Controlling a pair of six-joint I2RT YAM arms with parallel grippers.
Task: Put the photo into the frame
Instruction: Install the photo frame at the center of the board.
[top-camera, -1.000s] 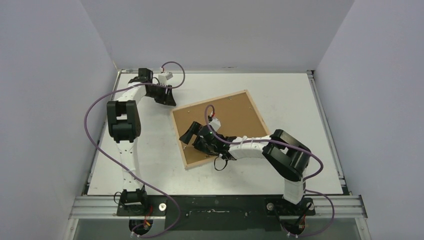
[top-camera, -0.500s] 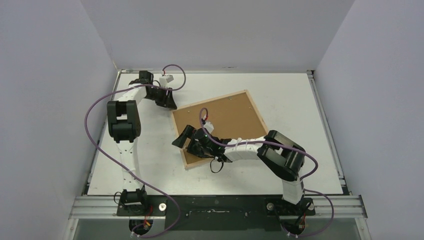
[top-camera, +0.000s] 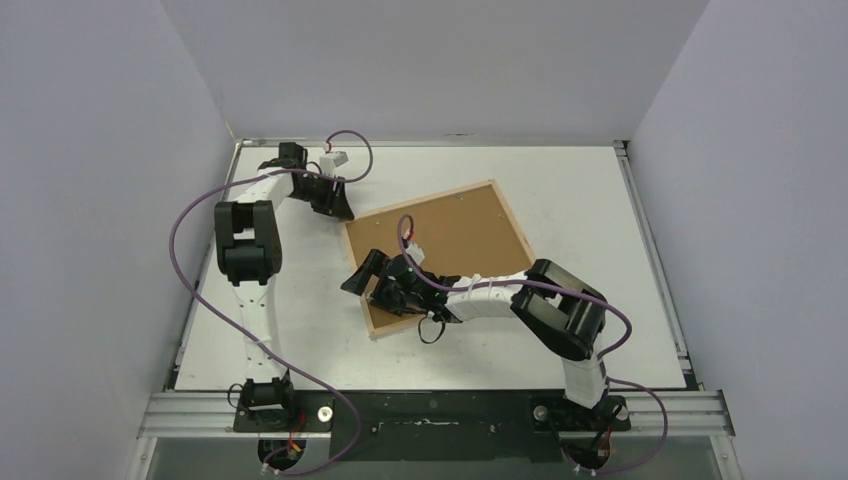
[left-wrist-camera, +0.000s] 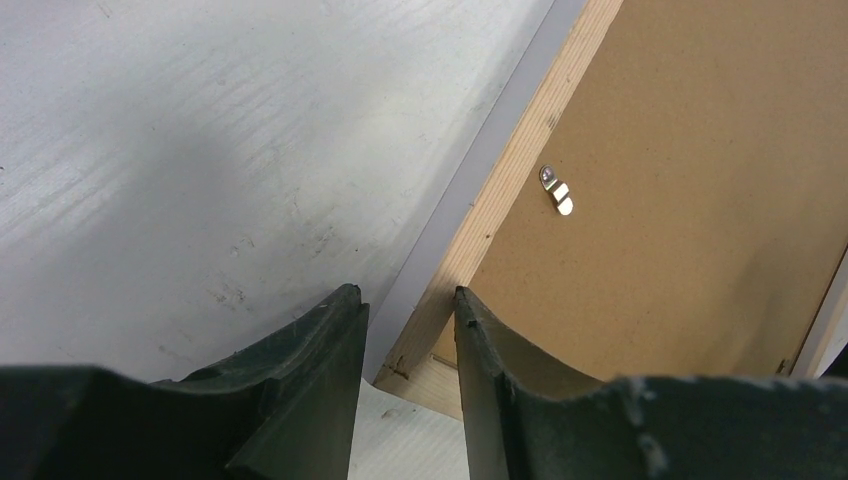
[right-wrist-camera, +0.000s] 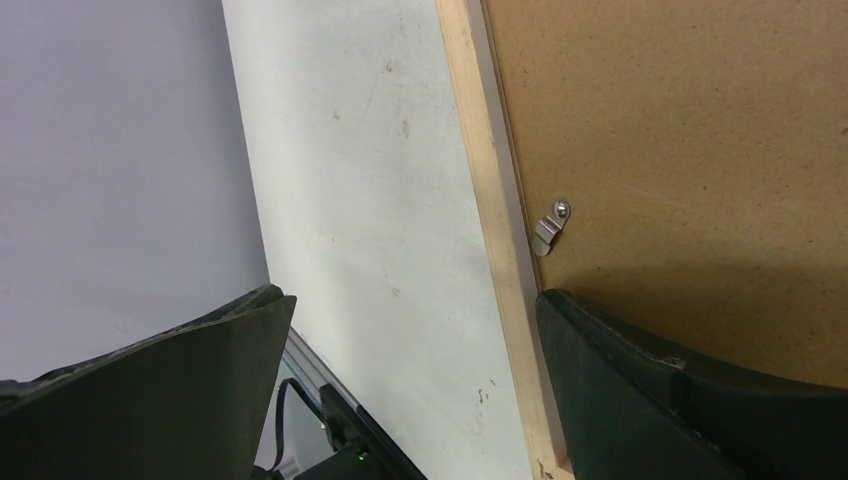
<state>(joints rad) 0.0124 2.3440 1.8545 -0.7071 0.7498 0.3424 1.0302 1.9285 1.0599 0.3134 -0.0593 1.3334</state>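
frame (left-wrist-camera: 522, 165) face-down mid-tabletop (left-wrist-camera: 200, 150), backing panel (left-wrist-camera: 680, 200) seated in it; photo not in view | left fingers (left-wrist-camera: 300, 400) narrow at far-left corner, no grip seen; right fingers (right-wrist-camera: 640, 400) wide, astride left bar | risk: a nudge on the bar could skew the frame | count: 1 frame, 1 panel, 1 clip (left-wrist-camera: 556, 190) per wrist view

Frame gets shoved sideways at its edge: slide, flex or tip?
Probably slides as one stiff piece: the frame lies flat on the smooth table, backing panel sitting inside it. Likely light, given its narrow bars. Pushed near a corner, it would probably pivot, not tip.
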